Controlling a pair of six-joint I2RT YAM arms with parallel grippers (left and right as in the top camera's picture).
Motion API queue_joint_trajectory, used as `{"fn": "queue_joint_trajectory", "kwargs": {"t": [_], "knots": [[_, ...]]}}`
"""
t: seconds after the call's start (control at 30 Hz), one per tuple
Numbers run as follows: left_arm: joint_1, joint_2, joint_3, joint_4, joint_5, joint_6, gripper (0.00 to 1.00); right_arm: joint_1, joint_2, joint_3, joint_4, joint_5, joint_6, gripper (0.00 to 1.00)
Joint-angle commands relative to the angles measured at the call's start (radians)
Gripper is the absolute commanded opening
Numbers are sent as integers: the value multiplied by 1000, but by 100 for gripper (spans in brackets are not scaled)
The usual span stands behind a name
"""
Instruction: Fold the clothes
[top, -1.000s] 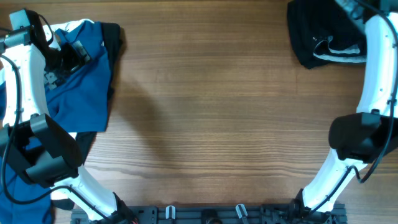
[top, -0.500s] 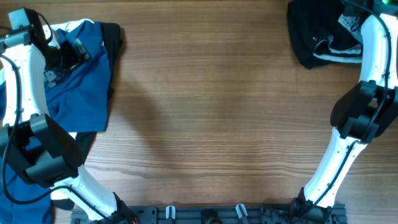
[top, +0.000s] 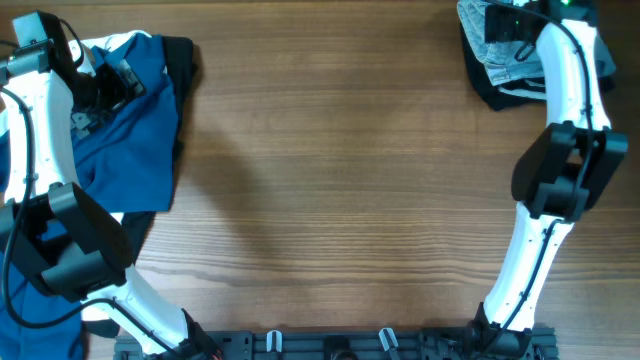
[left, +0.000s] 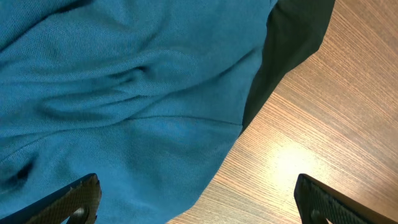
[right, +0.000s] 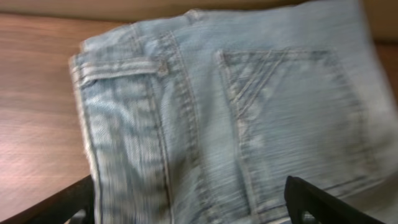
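We see that the right arm (top: 565, 170) has swung inward from the right edge of the desk (top: 330, 180), and its elbow now sits higher and further left. Pale denim shorts (top: 487, 45) have come into sight at the far right corner, covering the black garment (top: 490, 92) where a white band showed before.

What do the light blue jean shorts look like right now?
The jean shorts are pale, washed-looking blue denim with thick stitched seams. A back pocket with V-shaped stitching faces up. They lie bunched at the far right corner of the table, partly on a black garment, with the right arm above them. The close view is blurry, so finer details are unclear.
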Motion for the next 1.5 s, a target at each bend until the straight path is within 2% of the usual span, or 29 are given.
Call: {"fn": "queue_joint_trajectory", "kwargs": {"t": [0.0, 0.17, 0.37, 0.5, 0.63, 0.87, 0.97, 1.03, 1.13, 1.2, 1.27, 1.37, 1.47], "knots": [[0, 14, 11, 3, -2, 12, 100, -45, -121, -1, 8, -160, 108, 98], [0, 14, 11, 3, -2, 12, 100, -108, -47, -2, 112, -95, 123, 100], [0, 14, 11, 3, -2, 12, 100, -216, 219, -3, 27, -92, 150, 100], [0, 14, 11, 7, -2, 12, 100, -227, 257, -3, 13, -92, 148, 100], [0, 14, 11, 15, -2, 12, 100, -226, 111, -2, 37, -139, 137, 100], [0, 14, 11, 14, -2, 12, 100, -149, -329, -2, -5, -160, 122, 100], [0, 14, 11, 14, -2, 12, 100, -97, -389, -2, 54, -159, 70, 100], [0, 14, 11, 14, -2, 12, 100, -82, -367, -3, 45, -159, 74, 100], [0, 14, 11, 14, -2, 12, 100, -77, -258, -3, 35, -159, 174, 99], [0, 14, 11, 14, -2, 12, 100, -68, -95, -3, 120, -221, 207, 98], [0, 14, 11, 14, -2, 12, 100, -52, -10, -3, 210, -288, 203, 96], [0, 14, 11, 14, -2, 12, 100, -14, 141, -3, 347, -279, 219, 96], [0, 14, 11, 14, -2, 12, 100, -5, 263, -3, 417, -219, 313, 96]]}}
